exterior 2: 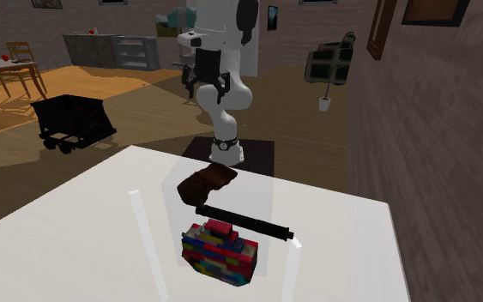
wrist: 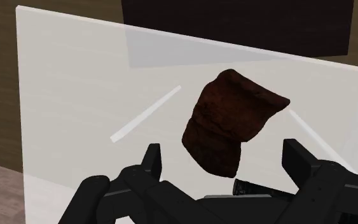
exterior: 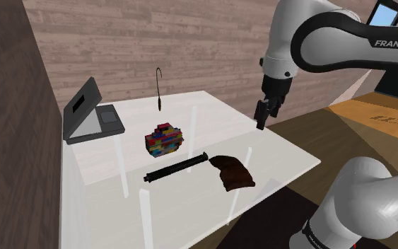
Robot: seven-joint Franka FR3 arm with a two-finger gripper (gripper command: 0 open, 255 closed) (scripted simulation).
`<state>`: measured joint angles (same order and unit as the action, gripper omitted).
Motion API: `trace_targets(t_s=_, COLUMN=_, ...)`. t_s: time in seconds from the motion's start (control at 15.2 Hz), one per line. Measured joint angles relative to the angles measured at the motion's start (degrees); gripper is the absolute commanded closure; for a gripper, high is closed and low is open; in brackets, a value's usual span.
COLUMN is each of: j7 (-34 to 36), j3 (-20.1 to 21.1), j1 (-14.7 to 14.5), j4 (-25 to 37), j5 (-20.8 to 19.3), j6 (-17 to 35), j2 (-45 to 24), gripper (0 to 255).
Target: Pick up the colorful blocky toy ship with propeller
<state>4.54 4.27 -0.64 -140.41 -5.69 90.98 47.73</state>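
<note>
Wood-plank wall (exterior: 119, 42) at the back, pale glassy surface (exterior: 197, 117) in front of it, clutter spread over the middle.

My end effector (exterior: 263, 113) hangs raised, well above the surface near its edge on the stand's side. Its fingers (wrist: 152, 159) stand apart in the wrist view with nothing between them, so it is open and empty.

The toy ship (exterior: 165, 139) sits upright around the middle of the surface, a squat stack of red, blue, green and yellow blocks. It touches nothing else. I can't make out the propeller.

Key relation: in the shoulder view the ship lies left of and below my end effector, well apart from it. From the second exterior view the order going out from me is brown lump (exterior 2: 205, 183), then black rod (exterior 2: 244, 221), then the ship (exterior 2: 220, 250). So both lie between me and the target, and the rod is just beside the ship. The wrist camera looks down on the brown lump (wrist: 233, 121), not the ship.

The ship's long axis is hard to call. It reads nearly as wide as deep.

My guess is the approach has not started. I'd need to travel out past the lump and rod, then descend.

Also on the surface, far side: grey hinged device (exterior: 88, 113) and thin black hook (exterior: 160, 88). Both are away from that path.
</note>
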Motion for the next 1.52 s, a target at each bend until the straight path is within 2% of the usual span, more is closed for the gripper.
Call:
trace_targets(t_s=0.2, j7=1.09, j3=0.59, j1=0.08, j4=1.05, j5=0.50, j6=1.55, j2=-2.92, gripper=0)
trace_targets(t_s=0.66, j7=6.26, j3=3.24, j1=0.81, j4=10.41, j5=2.09, j6=6.83, j2=-19.29, gripper=0)
trace_targets(t_s=1.12, j7=11.61, j3=5.51, j1=1.23, j4=23.52, j5=2.24, j6=8.84, j2=-36.15, gripper=0)
trace_targets(t_s=1.52, j7=15.91, j3=6.64, j1=0.79, j4=38.34, j5=1.30, j6=7.58, j2=-51.22, gripper=0)
